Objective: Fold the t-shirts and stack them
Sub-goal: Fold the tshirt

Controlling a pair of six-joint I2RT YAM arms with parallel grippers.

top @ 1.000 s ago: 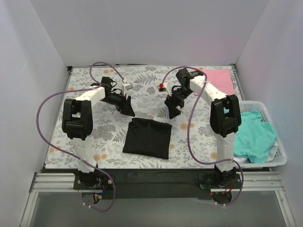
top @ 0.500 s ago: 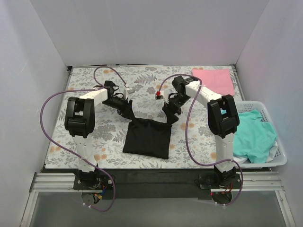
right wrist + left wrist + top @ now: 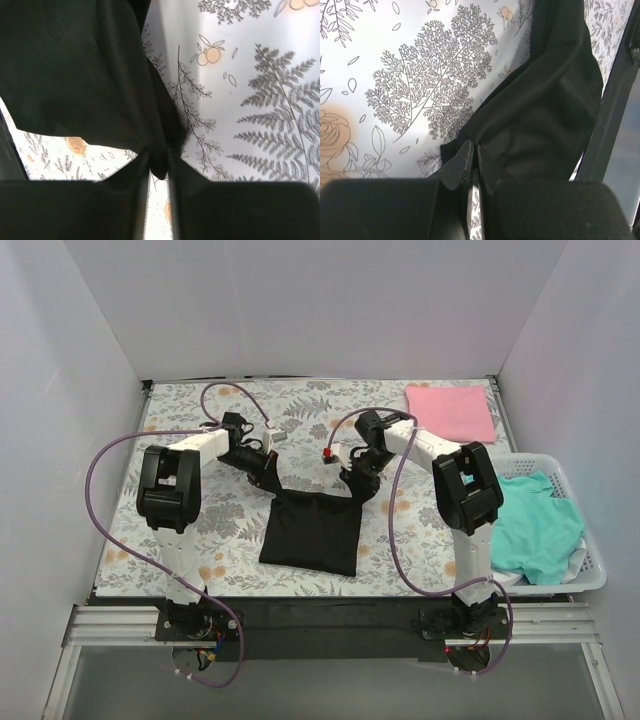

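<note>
Three t-shirts are in view, one of each colour. The black t-shirt (image 3: pixel 311 531) lies folded near the middle of the table's (image 3: pixel 190 405) front edge. The left gripper (image 3: pixel 271 480) has its fingers (image 3: pixel 461 161) pressed together on the shirt's far left corner. The right gripper (image 3: pixel 357 487) is clamped on the far right corner, cloth pinched between its fingers (image 3: pixel 129 175). The pink t-shirt (image 3: pixel 449 411) lies folded flat at the table's far right corner. The teal t-shirt (image 3: pixel 535 527) sits crumpled in the one white basket (image 3: pixel 592 575) at the table's right edge.
</note>
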